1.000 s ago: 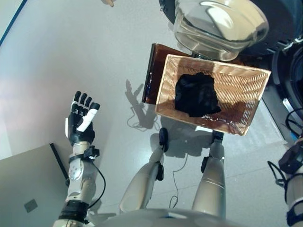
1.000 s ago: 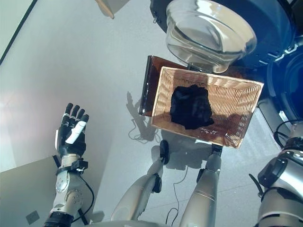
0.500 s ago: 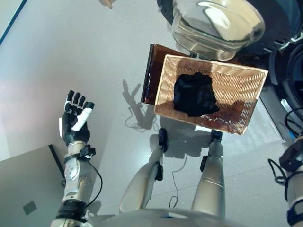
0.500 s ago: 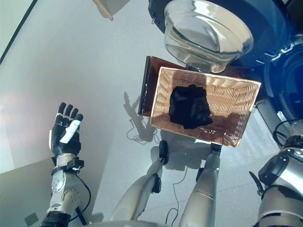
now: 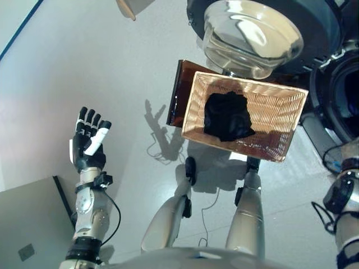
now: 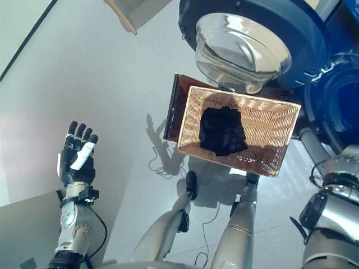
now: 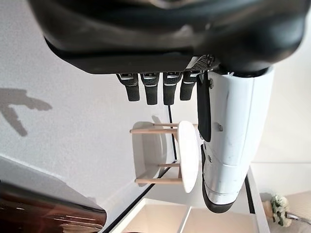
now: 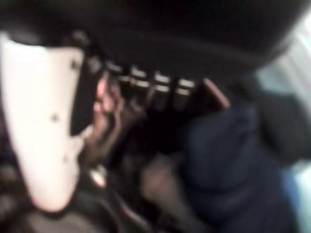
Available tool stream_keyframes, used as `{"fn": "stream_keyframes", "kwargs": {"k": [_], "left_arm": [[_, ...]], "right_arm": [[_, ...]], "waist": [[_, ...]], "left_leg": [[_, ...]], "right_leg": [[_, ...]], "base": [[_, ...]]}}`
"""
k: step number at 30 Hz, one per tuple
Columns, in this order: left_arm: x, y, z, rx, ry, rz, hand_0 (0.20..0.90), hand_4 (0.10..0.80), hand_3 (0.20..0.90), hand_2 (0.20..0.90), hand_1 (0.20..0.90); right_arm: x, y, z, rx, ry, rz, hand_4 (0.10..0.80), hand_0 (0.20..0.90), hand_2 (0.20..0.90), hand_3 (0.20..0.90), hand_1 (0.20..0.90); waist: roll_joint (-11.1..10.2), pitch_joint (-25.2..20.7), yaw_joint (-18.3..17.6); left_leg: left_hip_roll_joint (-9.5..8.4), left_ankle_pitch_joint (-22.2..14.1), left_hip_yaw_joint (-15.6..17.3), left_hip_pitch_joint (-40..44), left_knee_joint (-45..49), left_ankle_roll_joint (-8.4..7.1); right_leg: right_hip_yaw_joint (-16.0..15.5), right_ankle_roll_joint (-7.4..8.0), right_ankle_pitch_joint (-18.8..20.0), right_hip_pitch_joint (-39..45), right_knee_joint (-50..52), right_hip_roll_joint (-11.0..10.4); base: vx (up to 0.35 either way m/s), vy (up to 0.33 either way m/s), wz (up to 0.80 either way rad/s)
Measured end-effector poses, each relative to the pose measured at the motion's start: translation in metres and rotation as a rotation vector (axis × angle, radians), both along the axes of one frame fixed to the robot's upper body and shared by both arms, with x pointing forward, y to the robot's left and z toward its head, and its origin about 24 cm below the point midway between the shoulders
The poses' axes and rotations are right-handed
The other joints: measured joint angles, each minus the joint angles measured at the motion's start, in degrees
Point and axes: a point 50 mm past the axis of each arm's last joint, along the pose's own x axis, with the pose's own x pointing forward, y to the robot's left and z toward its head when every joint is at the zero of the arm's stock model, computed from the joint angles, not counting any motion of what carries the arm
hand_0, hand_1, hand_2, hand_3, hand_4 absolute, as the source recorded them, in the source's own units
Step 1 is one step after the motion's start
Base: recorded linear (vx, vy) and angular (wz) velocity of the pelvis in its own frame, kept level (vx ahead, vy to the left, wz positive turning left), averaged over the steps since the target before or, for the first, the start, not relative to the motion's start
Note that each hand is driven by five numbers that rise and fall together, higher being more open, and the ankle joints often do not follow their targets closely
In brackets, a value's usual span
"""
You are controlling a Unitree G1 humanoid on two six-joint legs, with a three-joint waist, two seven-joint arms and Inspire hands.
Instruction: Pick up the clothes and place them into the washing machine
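Observation:
A black garment (image 5: 226,116) lies bunched in the middle of a wicker basket (image 5: 283,106), which stands on a dark brown stand (image 5: 176,92) in front of me. Just beyond it is the washing machine's round glass door (image 5: 249,35), swung open, and the dark drum opening (image 5: 343,95) shows at the far right. My left hand (image 5: 87,144) is raised over the floor well to the left of the basket, open and holding nothing. My right hand (image 8: 43,121) shows only in its blurred wrist view, fingers straight, near a dark blue mass (image 8: 228,165).
A grey box (image 5: 28,218) sits on the floor at the lower left, close under my left arm. A white stool (image 7: 170,153) with wooden legs stands by the wall in the left wrist view. A wooden leg (image 5: 127,8) pokes in at the top.
The whole view has shifted a little. My left hand has risen slightly and stays open. The black garment has stayed in the basket.

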Motion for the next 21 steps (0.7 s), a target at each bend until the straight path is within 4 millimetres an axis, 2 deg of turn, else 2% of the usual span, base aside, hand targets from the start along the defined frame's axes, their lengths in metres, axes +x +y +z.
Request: {"fn": "stream_keyframes", "kwargs": {"k": [1,3,6,10,16,21], "left_arm": [[0.0,0.0,0.0,0.0,0.001,-0.002,0.9,0.8,0.9,0.9,0.9],[0.0,-0.001,0.0,0.009,-0.005,-0.017,0.9,0.8,0.9,0.9,0.9],[0.0,0.001,0.002,0.027,-0.007,-0.019,0.9,0.8,0.9,0.9,0.9],[-0.002,0.009,0.004,0.042,-0.012,0.015,0.9,0.8,0.9,0.9,0.9],[-0.002,0.015,0.007,0.058,-0.021,0.04,0.9,0.8,0.9,0.9,0.9],[-0.003,0.012,0.006,0.07,-0.024,0.041,0.9,0.8,0.9,0.9,0.9]], "right_arm": [[0.002,0.002,-0.005,-0.013,0.041,0.027,0.8,0.9,0.9,0.9,0.9],[0.001,0.009,-0.03,-0.028,0.227,0.108,0.8,0.9,0.9,0.9,0.9],[0.007,0.022,-0.047,-0.052,0.342,0.206,0.8,0.9,0.9,0.9,0.9],[0.019,0.04,-0.057,-0.18,0.49,0.347,0.8,0.9,0.9,0.9,0.9],[0.026,0.061,-0.069,-0.258,0.563,0.44,0.8,0.9,0.9,0.9,0.9],[0.033,0.097,-0.09,-0.396,0.684,0.594,0.8,0.9,0.9,0.9,0.9]], "waist": [[-0.09,0.05,-0.21],[-0.49,0.06,-0.33],[-0.95,0.07,-0.28],[-1.07,0.04,-0.17],[-1.44,-0.05,-0.18],[-3.6,-0.62,-0.27]], "left_leg": [[0.05,0.08,-0.21,0.11,0.01,-0.08],[0.09,0.17,-0.59,1.13,0.0,-0.17],[0.06,0.16,-0.78,2.21,0.0,-0.17],[0.25,0.47,-1.15,2.17,0.0,-0.3],[0.52,0.5,-1.24,2.89,0.0,-0.29],[1.09,0.49,-1.19,3.05,0.01,-0.36]], "right_leg": [[-0.28,-0.03,0.01,0.32,-0.07,0.0],[-1.25,-0.11,-0.05,1.95,-0.22,-0.24],[-1.69,-0.07,-0.09,3.52,-0.67,-0.38],[-2.09,-0.17,0.03,3.72,-0.7,-0.26],[-2.83,-0.23,0.22,5.42,-1.62,-0.11],[-3.26,-0.33,0.3,6.01,-2.18,0.42]], "base": [[-0.022,-0.008,0.1],[-0.023,0.002,0.11],[-0.004,0.0,0.03],[-0.01,0.001,0.01],[-0.019,-0.005,0.02],[0.003,-0.022,0.0]]}}
